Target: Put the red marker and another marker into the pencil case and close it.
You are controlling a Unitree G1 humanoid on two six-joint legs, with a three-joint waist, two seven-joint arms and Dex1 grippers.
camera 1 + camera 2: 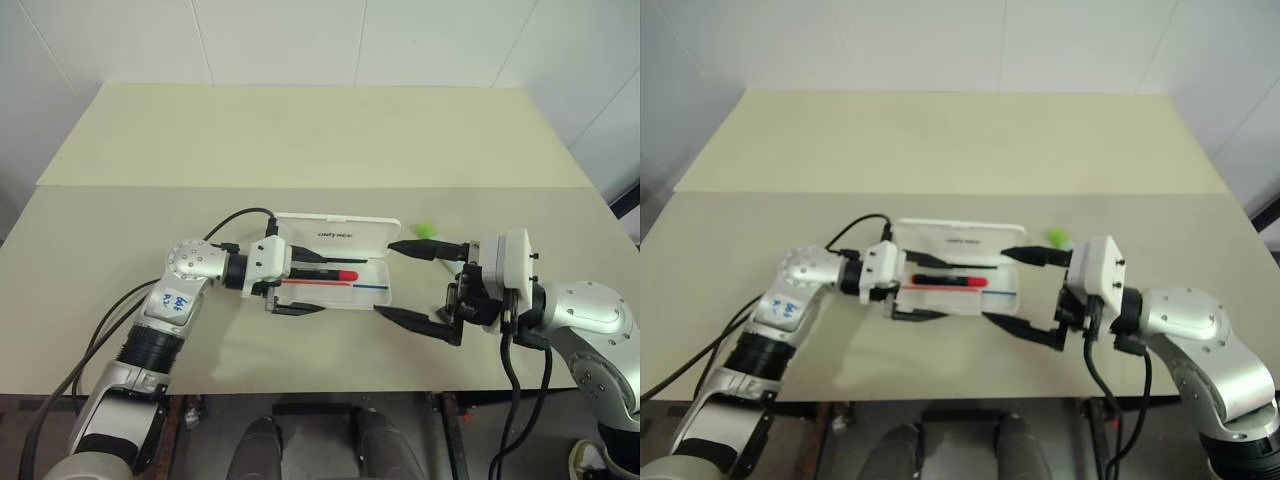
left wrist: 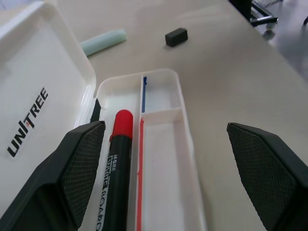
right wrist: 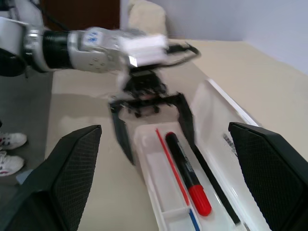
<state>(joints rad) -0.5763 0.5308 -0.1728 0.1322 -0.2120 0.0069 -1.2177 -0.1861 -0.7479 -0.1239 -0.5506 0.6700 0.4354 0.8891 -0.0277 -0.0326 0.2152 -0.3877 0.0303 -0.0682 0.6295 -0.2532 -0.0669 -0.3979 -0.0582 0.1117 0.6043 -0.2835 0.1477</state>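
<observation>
A pale cream table [image 1: 300,130] is filling the middle of the head views, with a seam running across it and white panelled walls rising behind it in the upper part of the frame. The pencil case [image 1: 335,260] is lying open near the centre, its lid [image 1: 345,232] folded back toward the far side and its long axis running left to right. The red marker [image 1: 322,274] is lying inside the tray, parallel to the case's long axis, with its red cap pointing toward the right of the frame, beside a thin red-and-blue divider line [image 1: 340,285]. The lime-green marker [image 1: 426,229] is resting on the table just right of the lid's far corner. A small black block [image 2: 176,36] is sitting on the table just past the case's right end. The left gripper [image 1: 296,283] is hovering over the left end of the tray with its fingers spread apart, holding nothing. The right gripper [image 1: 420,284] is hanging at the case's right end, fingers wide apart and empty
</observation>
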